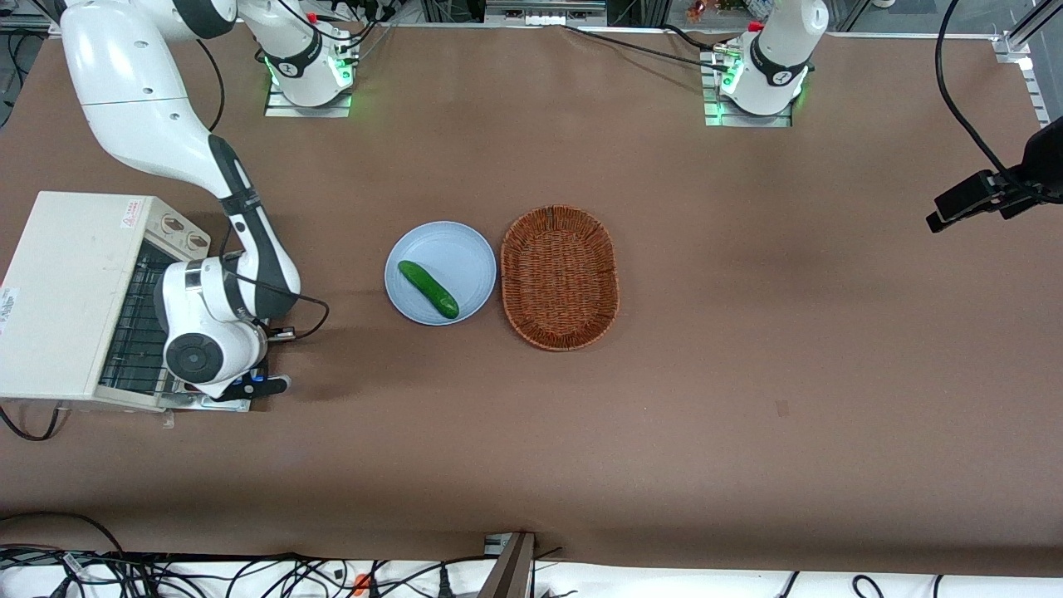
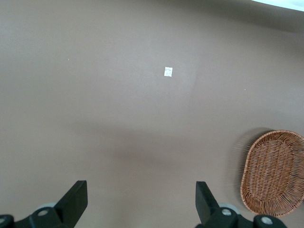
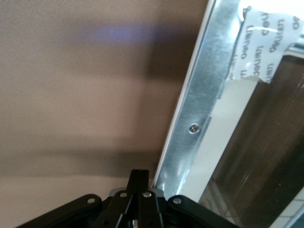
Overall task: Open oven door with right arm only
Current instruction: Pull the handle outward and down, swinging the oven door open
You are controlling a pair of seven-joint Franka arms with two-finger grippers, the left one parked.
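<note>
The cream-white toaster oven [image 1: 71,291] stands at the working arm's end of the table, its two knobs [image 1: 184,232] facing up. The oven door [image 1: 199,404] hangs open and low in front of the oven, so the wire rack [image 1: 137,324] inside shows. The right arm [image 1: 212,320] reaches down over the door and hides most of it. My gripper [image 1: 256,387] sits at the door's outer edge, fingers shut together with nothing between them. In the right wrist view the gripper [image 3: 139,174] is beside the door's metal frame [image 3: 199,109] and dark glass [image 3: 266,156]. The bar handle is hidden.
A light blue plate [image 1: 473,249] holding a green cucumber [image 1: 428,288] lies mid-table, with a brown wicker basket [image 1: 560,276] beside it; the basket also shows in the left wrist view [image 2: 273,173]. A black gripper is at the parked arm's end.
</note>
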